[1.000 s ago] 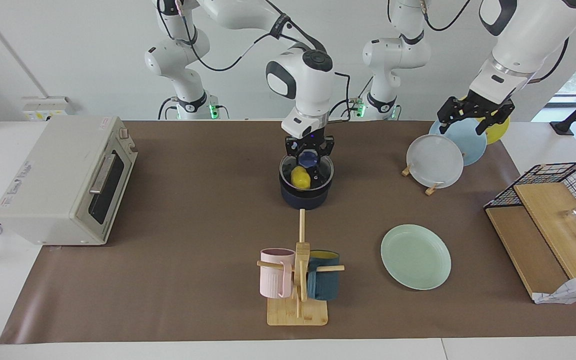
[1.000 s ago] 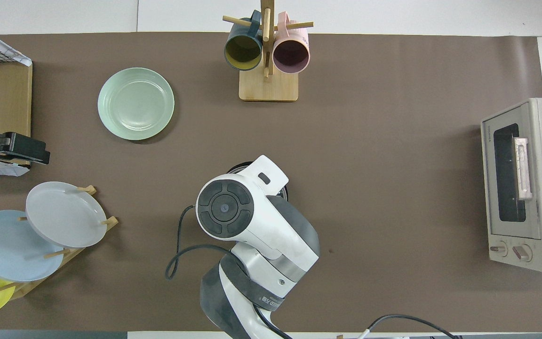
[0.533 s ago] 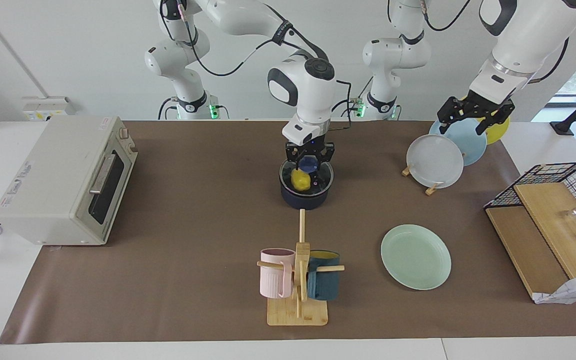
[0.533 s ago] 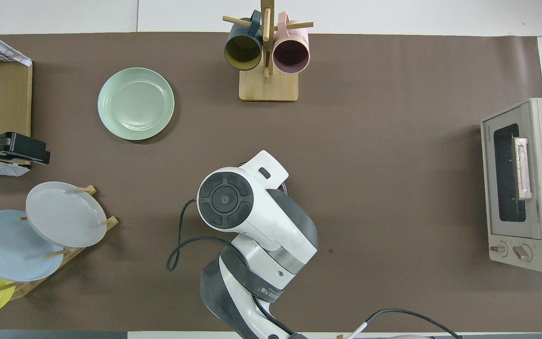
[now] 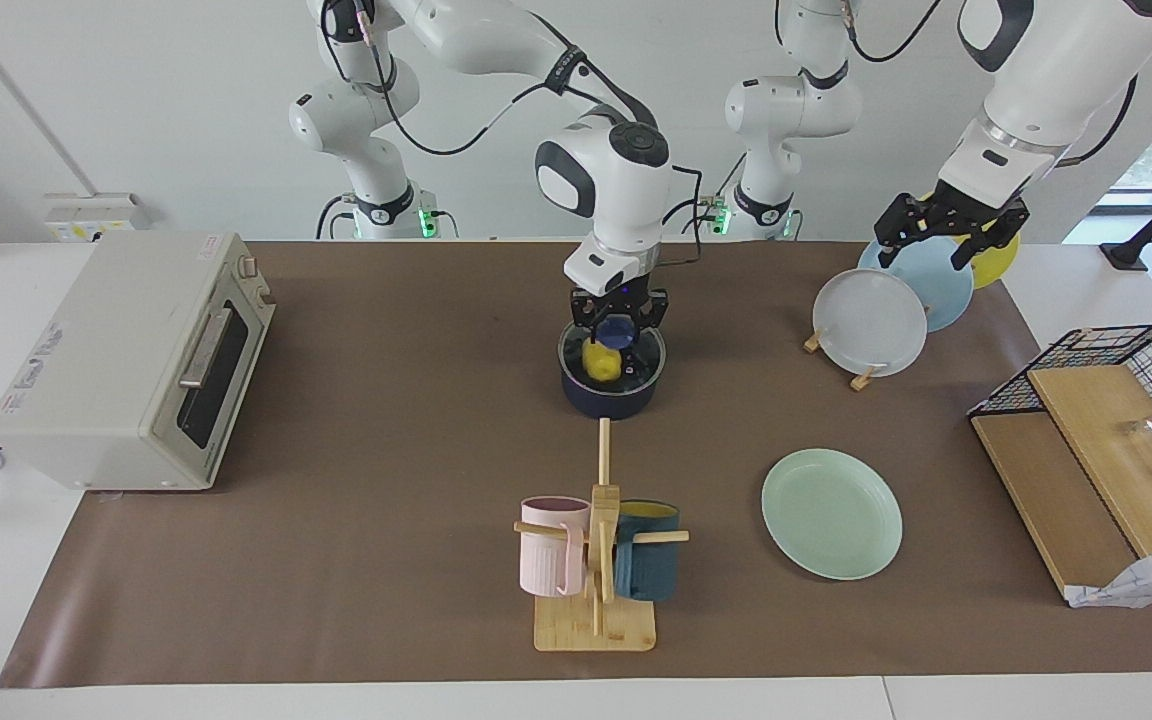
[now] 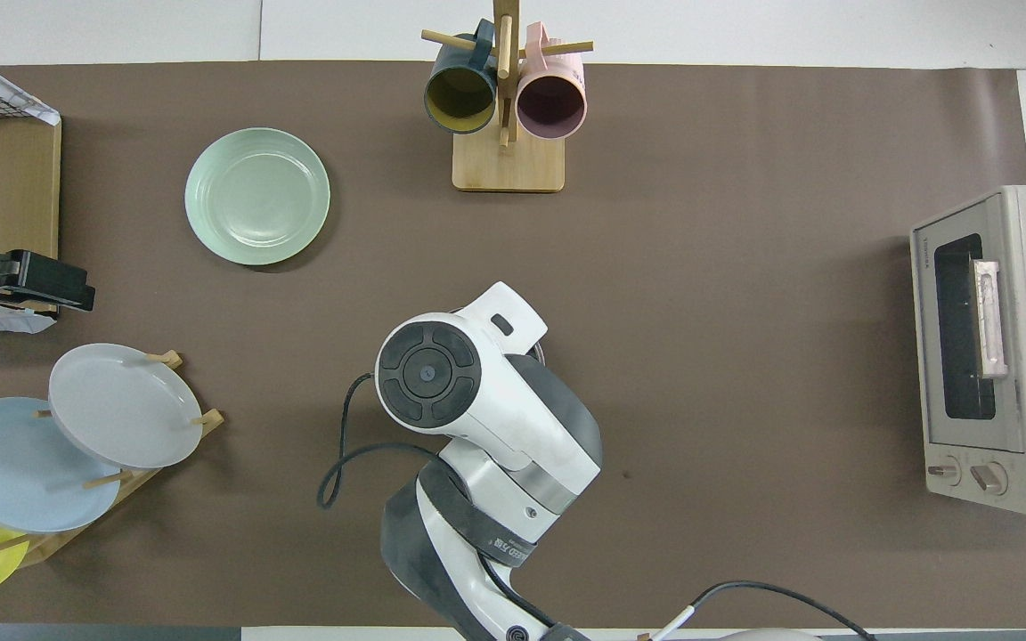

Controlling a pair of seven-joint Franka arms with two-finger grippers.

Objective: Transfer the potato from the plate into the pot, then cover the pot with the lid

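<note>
The dark blue pot [image 5: 609, 398] stands mid-table with the yellow potato [image 5: 601, 363] inside it, seen through the glass. The clear lid [image 5: 644, 362] lies across the pot's rim. My right gripper [image 5: 619, 327] points straight down, shut on the lid's blue knob [image 5: 619, 331]. In the overhead view the right arm [image 6: 468, 392] hides the pot, lid and potato. The mint-green plate [image 5: 831, 513] [image 6: 256, 196] lies bare, farther from the robots and toward the left arm's end. My left gripper [image 5: 926, 250] [image 6: 68, 289] waits open in the air over the plate rack.
A toaster oven [image 5: 126, 360] stands at the right arm's end. A wooden mug tree [image 5: 596, 560] with two mugs is farther out than the pot. A rack of upright plates [image 5: 871, 320] and a wire basket with wooden boards [image 5: 1106, 440] fill the left arm's end.
My right gripper has carried the lid a little away from the robots and down, so it now sits level on the pot. The left arm has not moved.
</note>
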